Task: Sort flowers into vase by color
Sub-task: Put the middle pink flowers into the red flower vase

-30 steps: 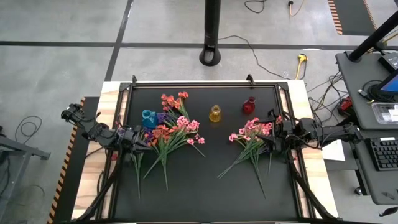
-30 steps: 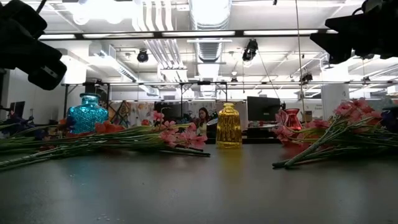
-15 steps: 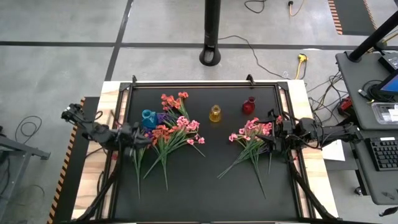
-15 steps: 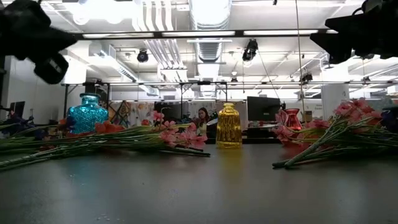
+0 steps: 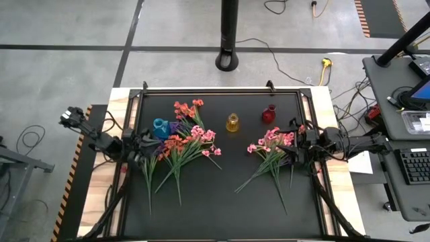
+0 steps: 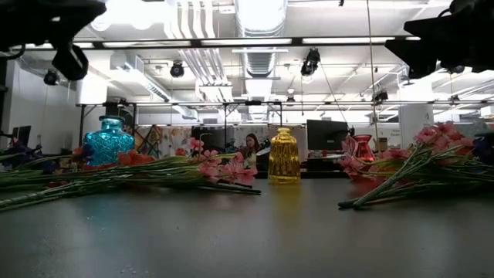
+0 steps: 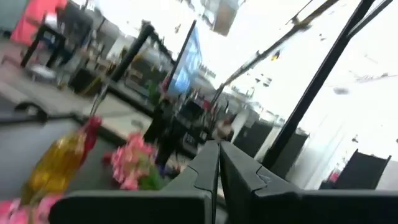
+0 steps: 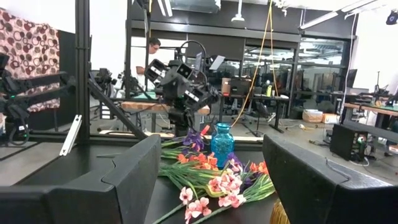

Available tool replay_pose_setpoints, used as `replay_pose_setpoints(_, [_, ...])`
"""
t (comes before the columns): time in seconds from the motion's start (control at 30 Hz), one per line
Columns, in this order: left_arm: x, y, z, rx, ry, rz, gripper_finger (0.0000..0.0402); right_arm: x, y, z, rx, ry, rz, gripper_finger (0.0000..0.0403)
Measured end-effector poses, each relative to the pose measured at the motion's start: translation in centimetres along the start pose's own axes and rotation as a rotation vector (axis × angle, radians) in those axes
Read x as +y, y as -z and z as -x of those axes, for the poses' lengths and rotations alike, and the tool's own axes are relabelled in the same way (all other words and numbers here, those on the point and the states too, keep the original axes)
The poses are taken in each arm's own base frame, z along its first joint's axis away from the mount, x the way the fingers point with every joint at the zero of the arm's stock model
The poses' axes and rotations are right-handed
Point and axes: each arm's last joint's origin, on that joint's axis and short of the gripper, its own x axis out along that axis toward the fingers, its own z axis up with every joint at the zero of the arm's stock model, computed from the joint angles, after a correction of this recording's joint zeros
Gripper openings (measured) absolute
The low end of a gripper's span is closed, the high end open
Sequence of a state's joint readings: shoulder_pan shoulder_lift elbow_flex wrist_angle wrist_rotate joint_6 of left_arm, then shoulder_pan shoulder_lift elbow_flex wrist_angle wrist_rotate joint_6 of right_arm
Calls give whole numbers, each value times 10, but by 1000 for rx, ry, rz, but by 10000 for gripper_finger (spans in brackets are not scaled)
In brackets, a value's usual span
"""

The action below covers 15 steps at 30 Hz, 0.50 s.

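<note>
Both flower piles (image 5: 185, 144) unchanged; left gripper (image 5: 138, 149) has pulled back.

Black pole base (image 5: 228, 62) and yellow plug (image 5: 326, 63) on grey floor beyond the table.

Matt black table (image 5: 222, 195), glossy glass vases (image 5: 232, 123)

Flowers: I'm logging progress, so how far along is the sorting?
Nothing is sorted yet: the blue vase, yellow vase and red vase hold no flowers. Both bundles, left and right, lie flat. The shut left gripper and open right gripper hold nothing.
</note>
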<state>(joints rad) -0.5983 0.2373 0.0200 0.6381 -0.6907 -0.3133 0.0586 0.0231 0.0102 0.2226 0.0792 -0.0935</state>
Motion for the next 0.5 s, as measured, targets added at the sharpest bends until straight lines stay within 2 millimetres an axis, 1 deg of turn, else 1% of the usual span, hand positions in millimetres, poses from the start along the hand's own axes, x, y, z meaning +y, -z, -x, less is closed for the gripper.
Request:
replay_pose_setpoints(0.1, [-3, 1, -3, -11, 26, -50, 0, 0, 0, 0, 0, -1, -85, 274])
replay_pose_setpoints(0.2, [-6, 9, -8, 31, 47, -100, 0, 0, -1, 0, -13, -1, -302, 274])
replay_pose_setpoints(0.27, [-7, 12, -10, 32, 46, -113, 0, 0, -3, 0, -34, -3, -401, 274])
replay_pose_setpoints(0.4, [-12, 9, -15, -43, 57, -94, 0, 0, -3, -1, -31, -9, -586, 274])
replay_pose_setpoints(0.5, [-15, 2, -17, -131, 76, -58, 0, 1, -1, -4, 13, -16, -659, 274])
